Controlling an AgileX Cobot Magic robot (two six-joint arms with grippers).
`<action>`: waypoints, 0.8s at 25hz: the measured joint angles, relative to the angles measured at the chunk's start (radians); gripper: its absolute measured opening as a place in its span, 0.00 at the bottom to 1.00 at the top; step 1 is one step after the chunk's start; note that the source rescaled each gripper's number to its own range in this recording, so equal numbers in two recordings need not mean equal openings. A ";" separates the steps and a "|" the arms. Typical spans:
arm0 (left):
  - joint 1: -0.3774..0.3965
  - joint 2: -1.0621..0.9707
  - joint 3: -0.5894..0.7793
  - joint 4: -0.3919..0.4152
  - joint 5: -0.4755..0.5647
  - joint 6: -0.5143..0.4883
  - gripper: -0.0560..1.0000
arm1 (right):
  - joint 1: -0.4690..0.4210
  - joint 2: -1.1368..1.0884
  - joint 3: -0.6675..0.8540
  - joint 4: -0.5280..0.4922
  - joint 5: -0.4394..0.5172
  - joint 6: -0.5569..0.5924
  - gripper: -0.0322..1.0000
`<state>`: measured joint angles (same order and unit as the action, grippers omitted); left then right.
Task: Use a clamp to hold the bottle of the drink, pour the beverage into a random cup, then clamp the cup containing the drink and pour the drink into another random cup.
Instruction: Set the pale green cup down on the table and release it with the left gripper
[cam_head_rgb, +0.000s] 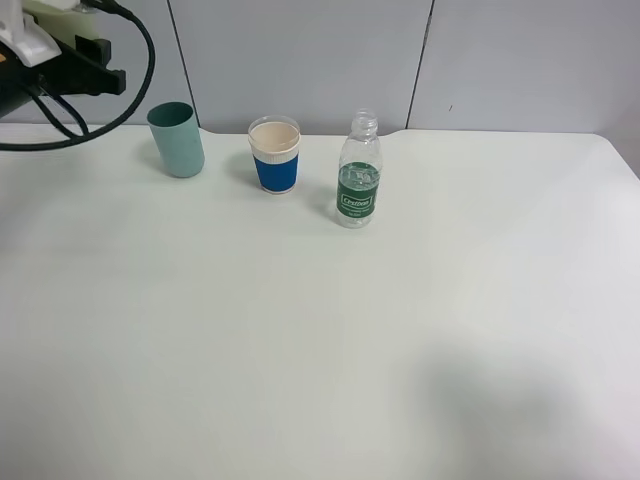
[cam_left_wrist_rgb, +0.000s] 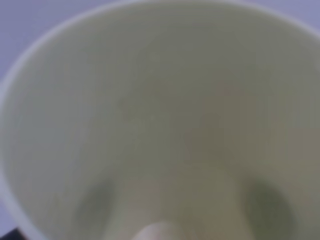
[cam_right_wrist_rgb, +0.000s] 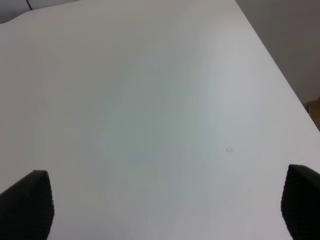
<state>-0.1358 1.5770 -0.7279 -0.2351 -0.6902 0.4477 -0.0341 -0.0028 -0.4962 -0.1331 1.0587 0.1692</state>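
Note:
A clear plastic bottle (cam_head_rgb: 358, 175) with a green label stands upright at the back middle of the white table (cam_head_rgb: 320, 330). A blue paper cup (cam_head_rgb: 275, 165) with a cream inside stands to its left. A teal cup (cam_head_rgb: 177, 140) stands further left. My left arm (cam_head_rgb: 70, 60) hangs at the far back left, away from all three. The left wrist view is filled by a blurred pale rounded shape (cam_left_wrist_rgb: 160, 125), and no fingers show there. My right gripper (cam_right_wrist_rgb: 160, 205) is wide open and empty over bare table; its black fingertips (cam_right_wrist_rgb: 25, 205) show at the frame edges.
Grey wall panels (cam_head_rgb: 300, 60) stand behind the table. A black cable (cam_head_rgb: 140, 80) loops from the left arm near the teal cup. A faint shadow (cam_head_rgb: 500, 400) lies on the front right of the table. The table's right edge (cam_right_wrist_rgb: 280, 75) shows in the right wrist view.

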 joint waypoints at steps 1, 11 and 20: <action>0.000 -0.018 0.035 0.079 0.000 -0.100 0.07 | 0.000 0.000 0.000 0.000 0.000 0.000 0.95; 0.000 -0.047 0.215 0.978 -0.250 -0.530 0.07 | 0.000 0.000 0.000 0.000 0.000 0.000 0.95; -0.003 -0.017 0.222 1.165 -0.263 -0.677 0.07 | 0.000 0.000 0.000 0.000 0.000 0.000 0.95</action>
<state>-0.1389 1.5602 -0.5055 0.9301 -0.9528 -0.2294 -0.0341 -0.0028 -0.4962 -0.1331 1.0587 0.1692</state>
